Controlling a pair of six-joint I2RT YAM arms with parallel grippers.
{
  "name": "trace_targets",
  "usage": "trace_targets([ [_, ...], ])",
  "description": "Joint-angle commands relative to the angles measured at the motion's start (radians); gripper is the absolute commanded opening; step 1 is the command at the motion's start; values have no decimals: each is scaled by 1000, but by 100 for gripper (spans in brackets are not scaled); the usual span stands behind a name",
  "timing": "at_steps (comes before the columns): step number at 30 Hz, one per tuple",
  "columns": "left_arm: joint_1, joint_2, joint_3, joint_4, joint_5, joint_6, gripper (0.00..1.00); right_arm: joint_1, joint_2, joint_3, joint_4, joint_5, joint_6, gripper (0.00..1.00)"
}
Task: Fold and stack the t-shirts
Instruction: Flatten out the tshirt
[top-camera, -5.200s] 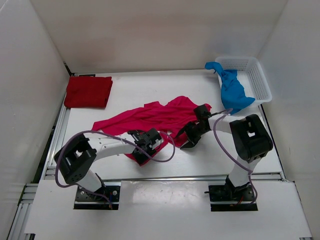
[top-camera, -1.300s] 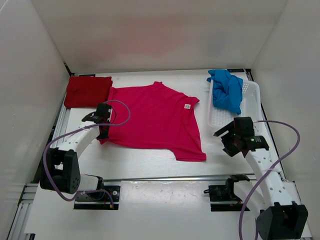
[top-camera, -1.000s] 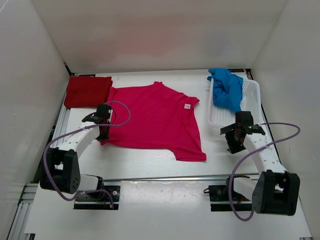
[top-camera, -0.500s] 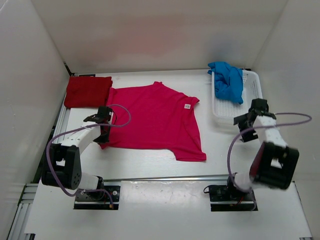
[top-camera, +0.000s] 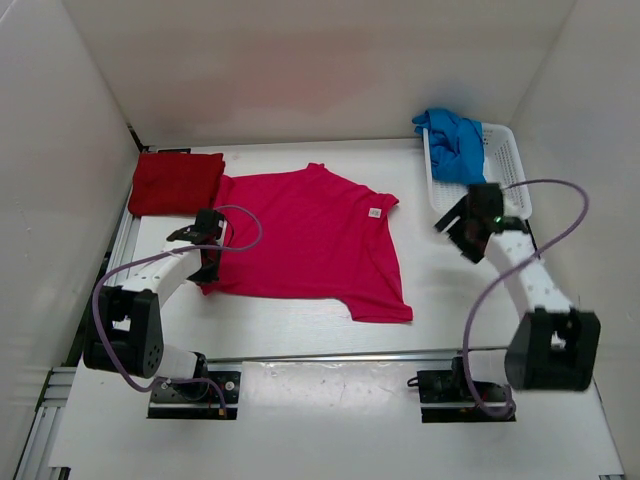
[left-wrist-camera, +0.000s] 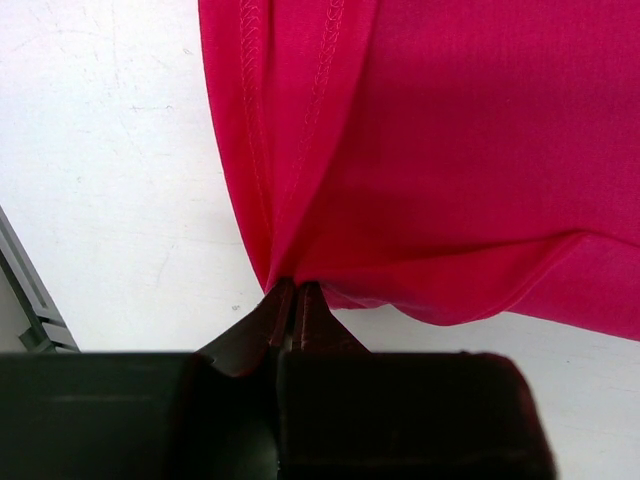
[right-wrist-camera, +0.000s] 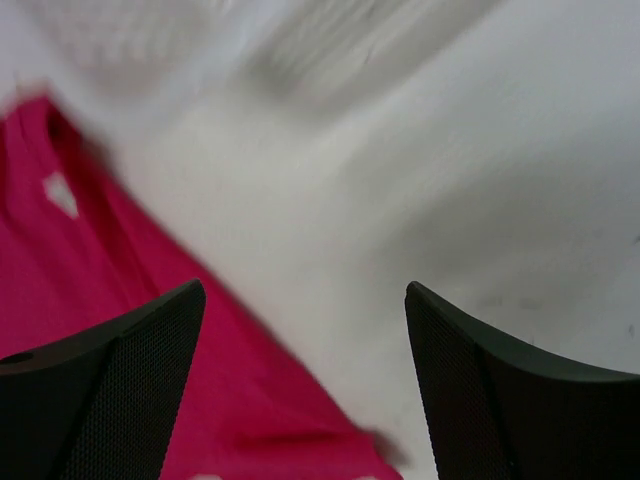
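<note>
Your L gripper (left-wrist-camera: 293, 292) is pinched tight on the pink shirt (left-wrist-camera: 450, 150) at its near-left corner. The stitched hem runs up from the tips, and the cloth is bunched into a small pleat there. The rest lies spread flat mid-table (top-camera: 280, 322), label showing toward the right. Your R gripper (top-camera: 455, 232) is wide open w/ nothing in it, over bare table between the shirt's right edge and the basket (top-camera: 512, 165). Its own view is blurred, but it's well clear of the table. Blue shirt (top-camera: 452, 148) is heaped at the basket's far end. Red shirt (top-camera: 175, 183) sits folded in the far-left corner, just beside the pink one.

Looks like the pink fold is about to start.
- Don't tug w/ L alone. That pleat suggests the corner's already loaded, and more pull prob drags the whole shirt.
- Get R onto a matching edge first and pinch low.
- Lift both just clear of the table and carry across together at the same pace, so the crease comes straight.
- Lay it down, don't drop it.
- Mind the L cable (top-camera: 257, 232) looped over the cloth; it could snag.
- Stay off the red shirt.
</note>
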Motion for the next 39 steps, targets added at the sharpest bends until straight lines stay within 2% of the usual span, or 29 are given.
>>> trace_targets([
  [1,7,-24,18,-2,7,-1,10,169,-157,-179,-50,12,-89,84],
  [4,7,-15,18,-2,7,-1,10,345,-189,-273,-1,-36,-139,83],
  [5,7,-15,18,-2,7,-1,10,434,-150,-273,14,-19,-177,83],
  [7,7,-4,18,-2,7,-1,10,502,-94,-200,14,44,-197,82],
  [8,7,-4,18,-2,7,-1,10,542,-29,-169,-13,74,-217,78],
  [10,-2,-4,18,-12,7,-1,10,551,48,-86,-91,111,-217,73],
  [11,-2,-4,18,-12,7,-1,10,551,113,-69,-120,102,-217,71],
  [13,-2,-18,5,-12,7,-1,10,560,142,-69,-157,89,-208,67],
  [16,-2,-27,-4,-12,7,-1,10,596,104,-166,-167,38,-170,67],
  [18,-2,-38,-13,-12,7,-1,10,596,57,-220,-142,-8,-144,72],
  [23,-2,-38,-13,-12,7,-1,10,573,20,-368,-44,-207,-117,75],
  [24,-2,-38,-13,-12,7,-1,10,573,20,-368,-17,-226,-117,72],
  [27,-2,-47,-13,-12,7,-1,10,545,32,-379,13,-235,-117,51],
  [30,-2,-38,5,-12,21,-1,10,443,41,-365,94,-332,-128,18],
  [31,-2,-38,22,-12,32,-1,10,376,53,-353,137,-379,-137,3],
  [33,-2,-9,68,-12,42,-1,10,317,82,-286,168,-550,-151,0],
  [35,-2,6,117,-12,55,-1,10,258,124,-210,177,-605,-174,0],
  [39,-2,89,405,-12,78,-1,10,154,208,130,162,-714,-139,0],
])
